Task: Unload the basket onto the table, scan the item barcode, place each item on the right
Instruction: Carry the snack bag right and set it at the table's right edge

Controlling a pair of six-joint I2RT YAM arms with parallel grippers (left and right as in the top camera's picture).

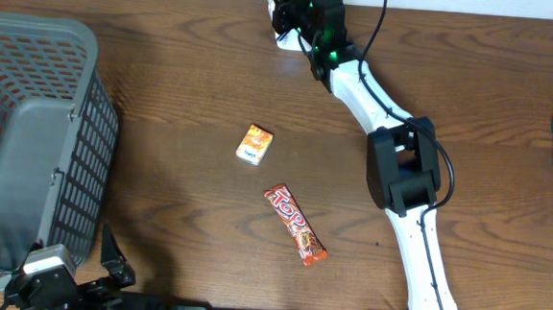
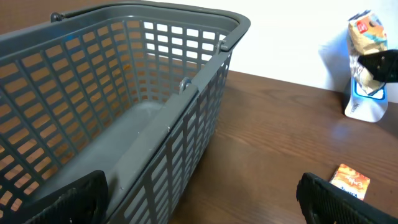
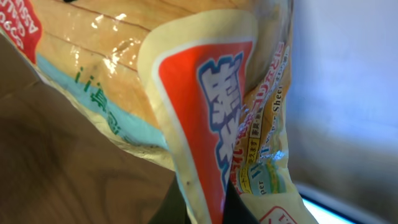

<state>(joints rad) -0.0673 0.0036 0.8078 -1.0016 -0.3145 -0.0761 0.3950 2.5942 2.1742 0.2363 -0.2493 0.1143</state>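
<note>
Wiper sheet packet (image 3: 205, 112) held at the table's (image 1: 165, 90) far edge.
Right gripper (image 1: 290, 19) clamps it above the scanner (image 2: 365, 102); left gripper (image 2: 199, 199) gapes wide, empty, beside the basket (image 1: 92, 153).

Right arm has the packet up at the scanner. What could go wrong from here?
1. The packet is crumpled and glossy, with glare, and no barcode shows in any view, so the scan may miss.
2. The right gripper pinches thin film, which might slip.
3. The packet hangs just above the scanner, so a reorienting move could knock it.
</note>
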